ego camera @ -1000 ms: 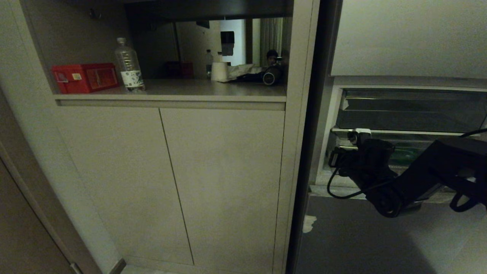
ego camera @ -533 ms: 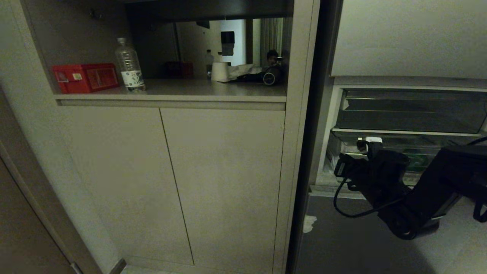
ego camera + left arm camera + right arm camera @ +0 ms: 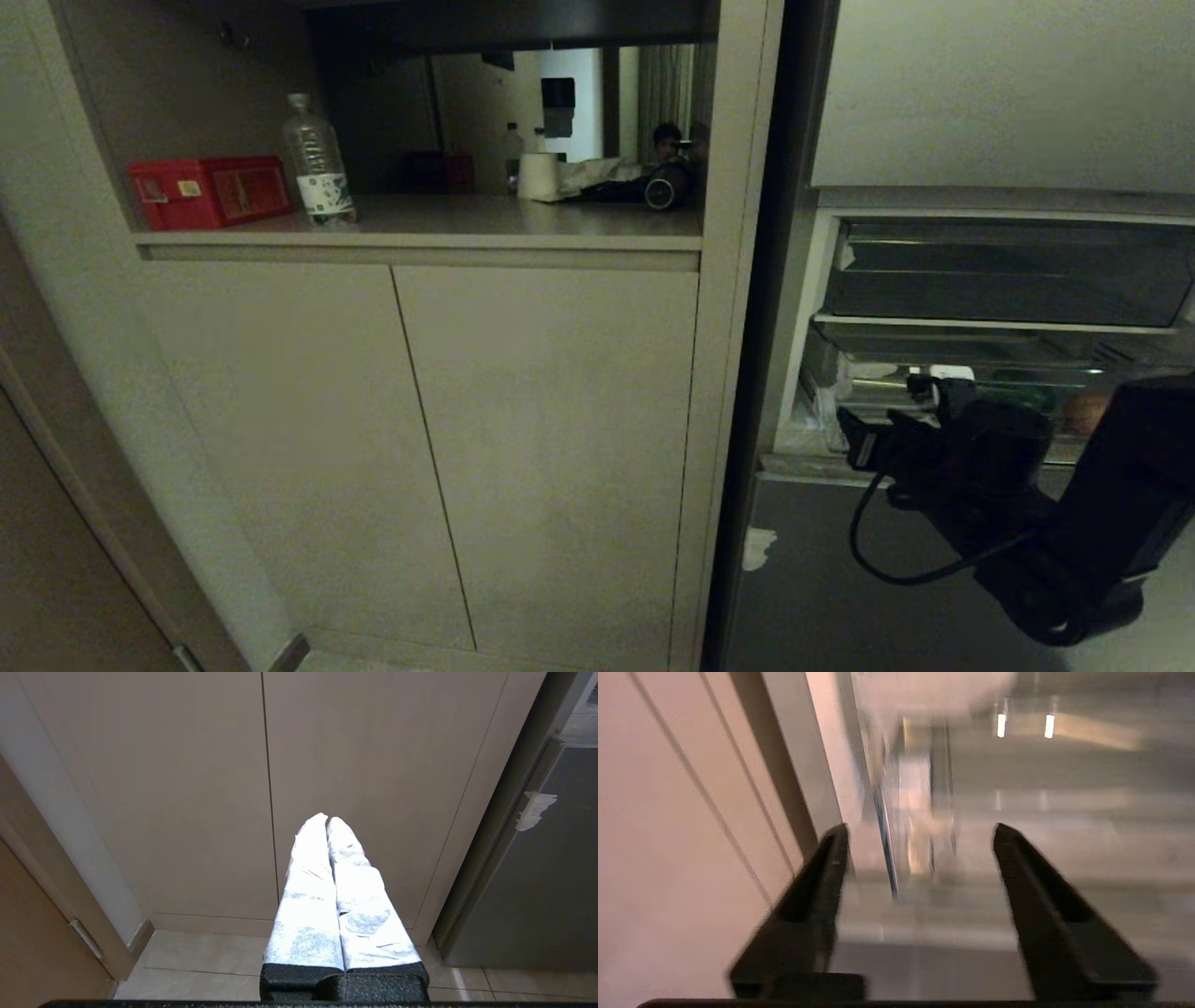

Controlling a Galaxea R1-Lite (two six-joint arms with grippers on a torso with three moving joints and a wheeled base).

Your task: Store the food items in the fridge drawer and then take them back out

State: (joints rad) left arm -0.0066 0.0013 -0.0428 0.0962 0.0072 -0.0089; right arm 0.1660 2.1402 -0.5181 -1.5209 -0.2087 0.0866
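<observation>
Right wrist view shows the right gripper (image 3: pixel 920 830) spread wide with nothing between its black fingers, aimed at a blurred fridge interior. Hangs, by the head view, low before the open fridge (image 3: pixel 803 308), just in front of the drawer (image 3: pixel 896 392). Finds that drawer under the smoky tray (image 3: pixel 1008 280), its clear front letting both food items show inside: the green one (image 3: pixel 1016 390) near the middle, the tan one (image 3: pixel 1088 411) further toward the robot's right, partly hidden by the arm. Cannot tell whether the drawer stands pushed fully home or slightly out. Looks like thin rigid plastic, light for its bulk and smooth, so likely slippery; best taken at the front lip, fingers hooked over the upper edge, pulled straight so it does not rack on its runners. Suggests, for the food, light rounded pieces apt to roll on a ribbed floor; calls for a pinch across the widest part, from above, gently in case they are soft. Needs more care for the tan one, being smaller and easier to miss. Leaves the left gripper (image 3: pixel 327 817) parked facing the cabinet doors (image 3: pixel 187 788), white-wrapped fingers pressed together, holding nothing.
</observation>
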